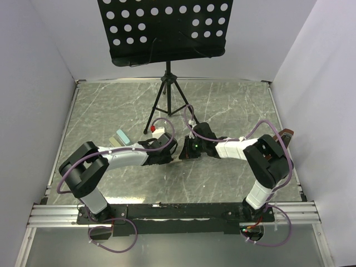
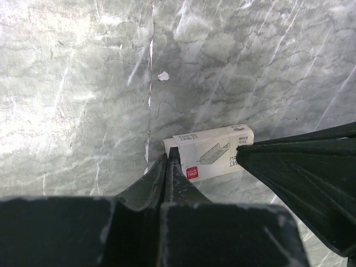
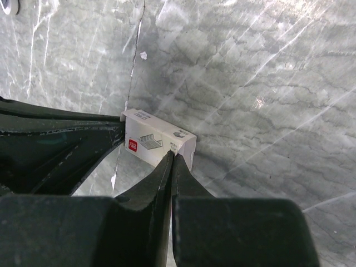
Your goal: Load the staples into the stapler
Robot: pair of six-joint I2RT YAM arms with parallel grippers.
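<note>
On the grey marbled table (image 1: 233, 111), flat teal-and-grey items (image 1: 119, 137) lie beside the left arm. Just past them is a small white piece with a red end (image 1: 157, 131), and a black perforated music stand (image 1: 167, 28) rises behind. The left gripper (image 2: 168, 158), fingers pressed together on a thin end flap, meets the left end of the tiny white-and-tan cardboard staple box (image 2: 214, 151). The right gripper (image 3: 173, 160), likewise closed, meets its right end. The box lies flat on the table, shut, so its contents cannot be seen.

We see the left gripper (image 1: 172, 149) and right gripper (image 1: 183, 151) tip to tip near the middle of the counter (image 1: 233, 105). A stand (image 1: 167, 30) rises at the far edge.
</note>
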